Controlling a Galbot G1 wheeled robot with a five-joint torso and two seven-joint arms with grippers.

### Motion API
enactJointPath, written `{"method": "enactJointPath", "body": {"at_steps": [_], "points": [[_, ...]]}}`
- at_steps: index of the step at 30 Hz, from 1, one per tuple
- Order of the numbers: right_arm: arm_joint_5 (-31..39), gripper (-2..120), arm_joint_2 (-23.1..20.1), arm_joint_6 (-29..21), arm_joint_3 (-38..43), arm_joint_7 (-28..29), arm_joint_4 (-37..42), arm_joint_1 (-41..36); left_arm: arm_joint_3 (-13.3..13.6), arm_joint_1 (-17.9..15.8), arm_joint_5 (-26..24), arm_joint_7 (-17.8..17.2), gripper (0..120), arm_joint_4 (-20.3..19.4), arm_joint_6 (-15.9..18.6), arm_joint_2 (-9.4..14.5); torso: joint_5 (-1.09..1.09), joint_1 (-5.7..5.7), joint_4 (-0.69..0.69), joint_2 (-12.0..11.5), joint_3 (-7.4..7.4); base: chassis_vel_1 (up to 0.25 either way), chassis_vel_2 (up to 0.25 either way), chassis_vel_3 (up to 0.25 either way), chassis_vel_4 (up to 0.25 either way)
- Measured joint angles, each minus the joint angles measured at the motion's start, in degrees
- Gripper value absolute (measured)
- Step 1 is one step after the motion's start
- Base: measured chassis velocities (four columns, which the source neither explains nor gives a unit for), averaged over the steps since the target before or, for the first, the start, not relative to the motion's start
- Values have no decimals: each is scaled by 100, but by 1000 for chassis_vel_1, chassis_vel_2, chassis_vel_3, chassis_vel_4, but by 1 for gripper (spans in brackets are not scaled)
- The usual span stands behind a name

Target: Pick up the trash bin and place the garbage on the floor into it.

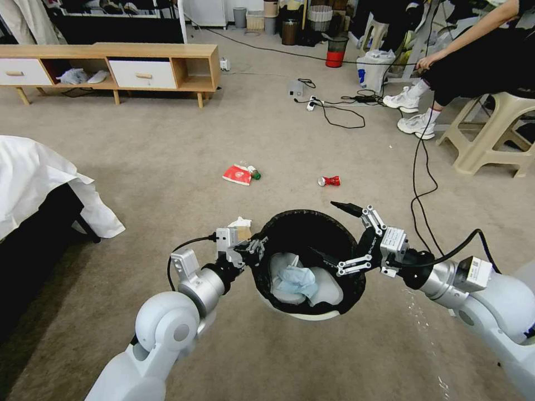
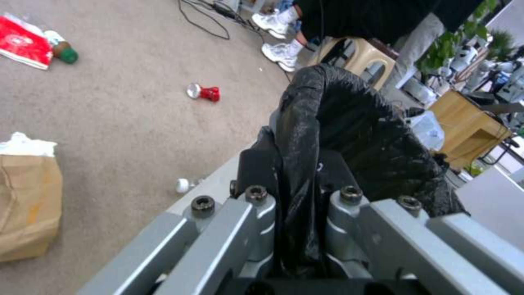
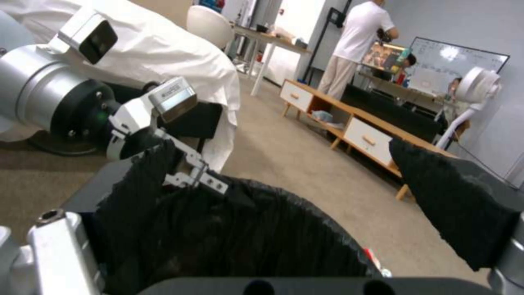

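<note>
Both robot arms reach forward and inward, elbows bent. The left hand (image 1: 257, 246) is clamped tight, its fingers (image 2: 256, 196) pinched together on black plastic. The right hand (image 1: 348, 236) is spread wide, one finger pointing forward, the other angled inward toward the left hand.

One trash bin (image 1: 305, 312) is seen, one blue face mask (image 1: 297, 280) inside. Counted on the floor (carpet): one red packet (image 1: 237, 174), one crushed can (image 1: 329, 181), one paper bag (image 2: 24, 205).
</note>
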Motion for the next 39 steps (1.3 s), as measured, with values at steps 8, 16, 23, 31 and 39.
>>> {"method": "enactJointPath", "body": {"at_steps": [8,16,23,31,39], "points": [[-3,100,54,9,90,57,23,-29,-167,12,-51,-91,7,-38,-1,-24,0,0,0,0,0,0,0,0,0],[92,100,295,-126,321,1209,137,37,-707,81,-116,-256,7,-225,75,-6,0,0,0,0,0,0,0,0,0],[216,100,511,-384,523,2447,276,64,-1248,169,5,-444,7,-461,232,-64,0,0,1,0,0,0,0,0,0],[309,100,709,-769,924,3532,320,-181,-1989,211,8,-639,7,-815,360,-83,0,0,0,0,0,0,0,0,0],[126,100,881,-835,1111,3581,323,-322,-2138,243,-240,-1132,7,-991,643,-84,0,0,0,0,0,0,0,0,0]]}}
